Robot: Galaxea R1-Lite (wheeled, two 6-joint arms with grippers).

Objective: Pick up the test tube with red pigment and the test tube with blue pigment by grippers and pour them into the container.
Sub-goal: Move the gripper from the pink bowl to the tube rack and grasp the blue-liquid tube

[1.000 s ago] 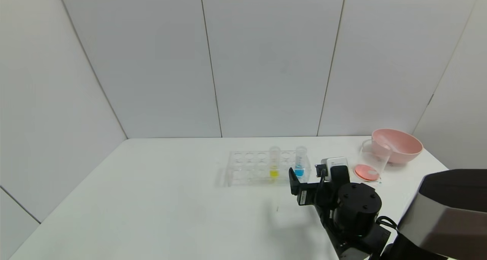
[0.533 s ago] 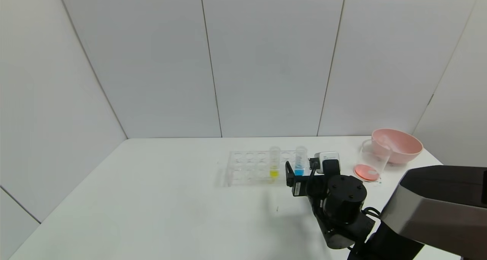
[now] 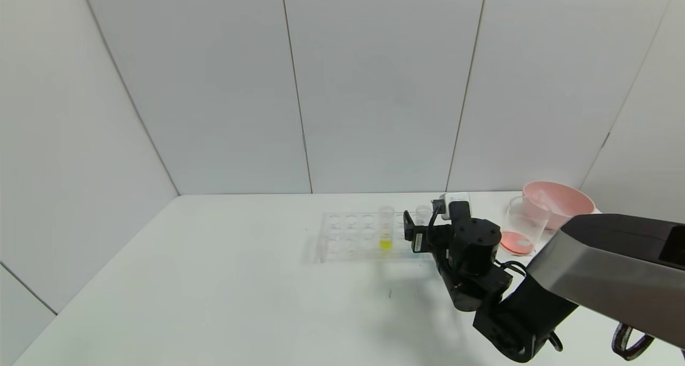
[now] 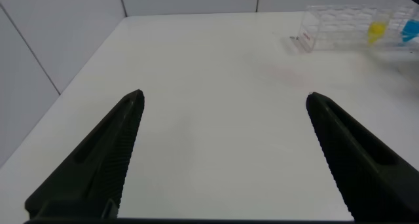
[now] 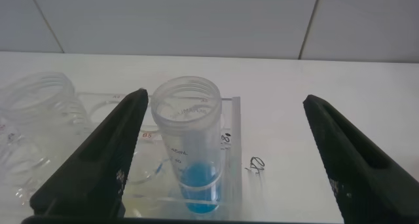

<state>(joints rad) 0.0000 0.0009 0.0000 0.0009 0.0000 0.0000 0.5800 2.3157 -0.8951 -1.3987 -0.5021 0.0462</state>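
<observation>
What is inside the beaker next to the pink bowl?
The container holds a shallow layer of orange-red liquid at its bottom; nothing else shows inside it. Its near lower edge is in view beside the right arm.

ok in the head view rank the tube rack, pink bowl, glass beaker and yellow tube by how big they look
1. tube rack, widest by far
2. pink bowl
3. glass beaker, smaller than the bowl; it stands nearer the camera, so the gap may be understated
4. yellow tube, clearly smallest
</observation>
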